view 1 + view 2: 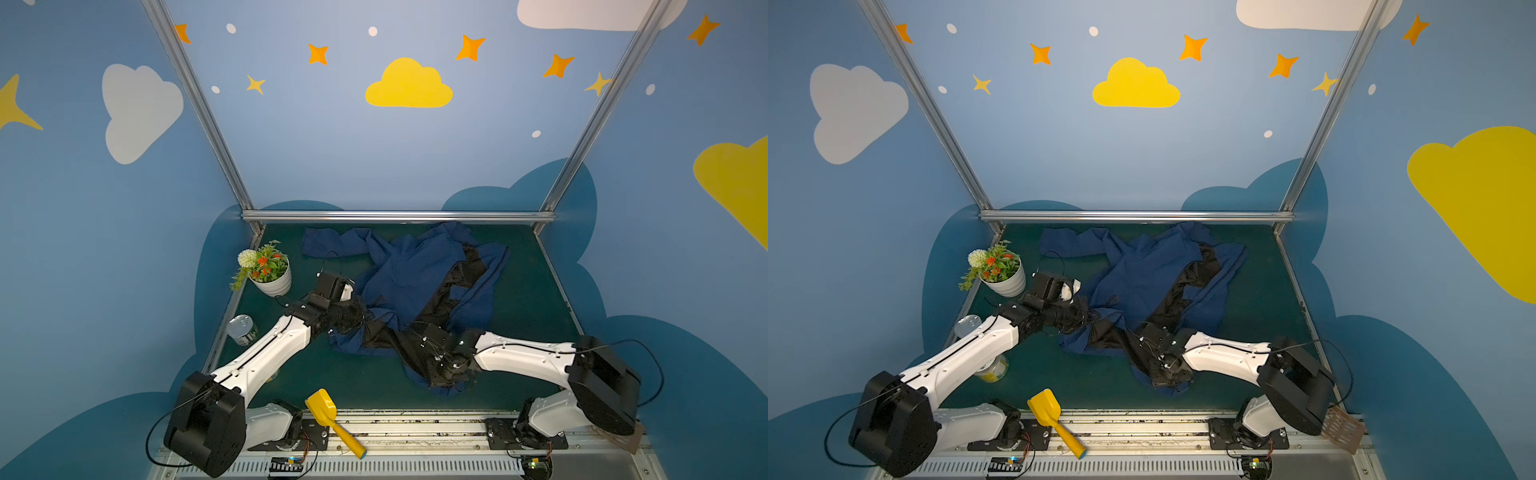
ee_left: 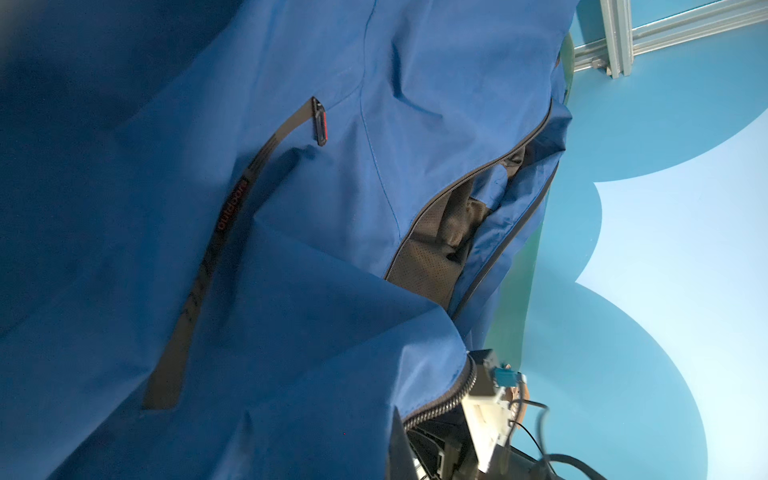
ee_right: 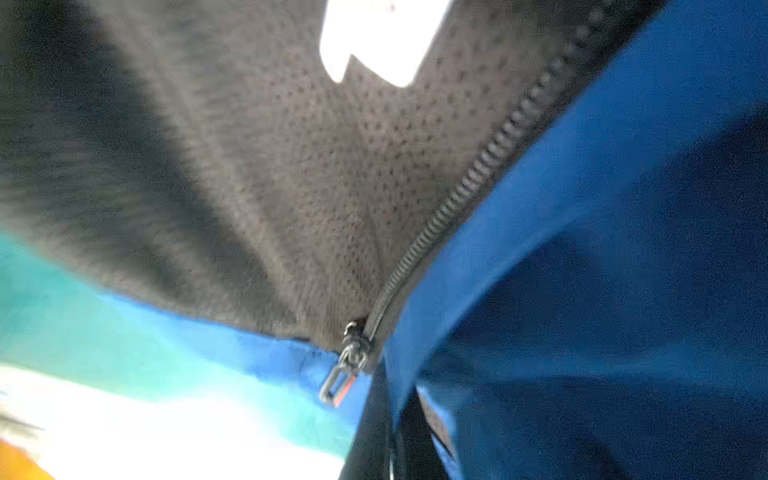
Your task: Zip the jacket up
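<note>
On the table [image 1: 536, 299], from back edge to front middle, both top views show the jacket [image 1: 399, 274] rumpled and unzipped, hiding the tips of my left gripper [image 1: 360, 321] and right gripper [image 1: 448, 374]. Left wrist: I'm closed on its zipper edge, fingers cut off. Right wrist: blurred; I'm clamped on fabric beside the zipper pull [image 3: 344, 372].

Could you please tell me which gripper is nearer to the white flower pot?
Left. The left gripper grips the jacket at its edge, a short way right of the white flower pot; the right gripper is farther off, at the jacket's near hem.
</note>
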